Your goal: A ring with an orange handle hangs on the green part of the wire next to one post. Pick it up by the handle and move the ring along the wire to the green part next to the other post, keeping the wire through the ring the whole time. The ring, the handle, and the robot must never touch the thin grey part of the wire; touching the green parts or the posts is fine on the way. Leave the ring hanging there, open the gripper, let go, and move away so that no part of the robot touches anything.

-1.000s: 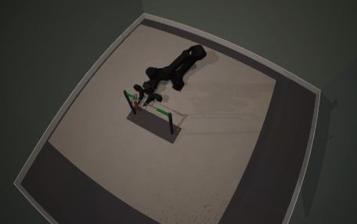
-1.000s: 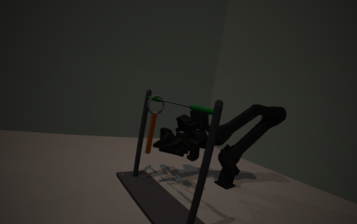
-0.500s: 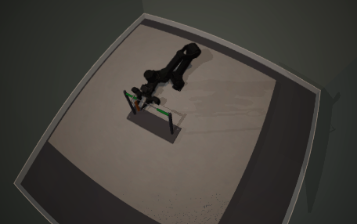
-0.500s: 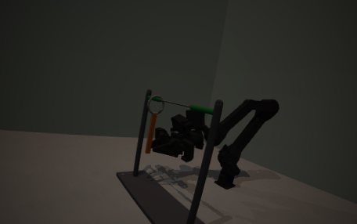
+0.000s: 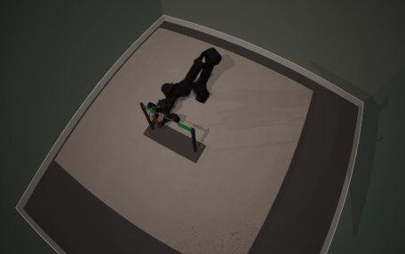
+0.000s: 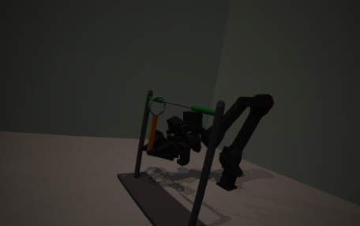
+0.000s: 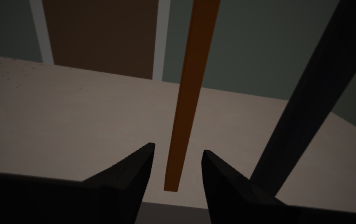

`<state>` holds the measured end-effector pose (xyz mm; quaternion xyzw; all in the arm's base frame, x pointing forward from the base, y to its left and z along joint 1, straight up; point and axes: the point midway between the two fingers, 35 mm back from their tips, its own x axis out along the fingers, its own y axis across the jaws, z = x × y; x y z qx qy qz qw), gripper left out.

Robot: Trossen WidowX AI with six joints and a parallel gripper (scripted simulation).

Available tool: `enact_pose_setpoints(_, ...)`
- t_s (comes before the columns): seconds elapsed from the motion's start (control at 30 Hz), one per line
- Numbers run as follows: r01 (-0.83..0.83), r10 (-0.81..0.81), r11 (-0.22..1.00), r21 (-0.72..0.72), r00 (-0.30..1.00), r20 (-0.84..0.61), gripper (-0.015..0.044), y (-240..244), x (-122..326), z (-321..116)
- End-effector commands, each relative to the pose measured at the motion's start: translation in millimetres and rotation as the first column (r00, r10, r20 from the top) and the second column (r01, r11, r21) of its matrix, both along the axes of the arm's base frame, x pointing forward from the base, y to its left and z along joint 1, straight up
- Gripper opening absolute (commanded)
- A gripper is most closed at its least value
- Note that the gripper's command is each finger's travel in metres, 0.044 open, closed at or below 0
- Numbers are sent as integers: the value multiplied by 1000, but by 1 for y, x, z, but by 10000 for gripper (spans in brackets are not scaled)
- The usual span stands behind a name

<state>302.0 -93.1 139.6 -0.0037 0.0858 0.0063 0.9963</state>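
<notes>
The ring [image 6: 165, 107] hangs around the green part [image 6: 159, 100] [image 5: 148, 107] beside the far post [image 6: 142, 138] [image 7: 305, 105]. Its orange handle [image 6: 153, 132] [image 5: 155, 121] [image 7: 189, 95] points down, slightly tilted. The other green part [image 6: 204, 110] [image 5: 185, 127] adjoins the near post [image 6: 207, 166] [image 5: 194, 141]. The thin grey wire [image 6: 178, 104] runs between the green parts. My gripper [image 7: 178, 152] [image 6: 149, 148] is open at the handle's lower end. In the wrist view the handle appears between the fingertips, with gaps on both sides; its exact depth between them is unclear.
The dark base plate [image 5: 175, 142] [image 6: 158, 197] lies under the posts. In the wrist view the far post stands close behind or beside the right finger. The arm [image 5: 191, 77] [image 6: 241, 118] reaches in from the back, below the wire's height at the gripper.
</notes>
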Motion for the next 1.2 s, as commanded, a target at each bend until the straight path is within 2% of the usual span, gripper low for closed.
enact_pose_setpoints(0.0, 4, -4, 1000, -3, 1000, 10, 160, -1, 7, 2)
enact_pose_setpoints(0.3, 4, -4, 1000, -2, 1000, 12, 160, 2, 20, -2)
enact_pose_setpoints(1.17, 4, -4, 1000, -2, 1000, 12, 160, 2, 20, -2)
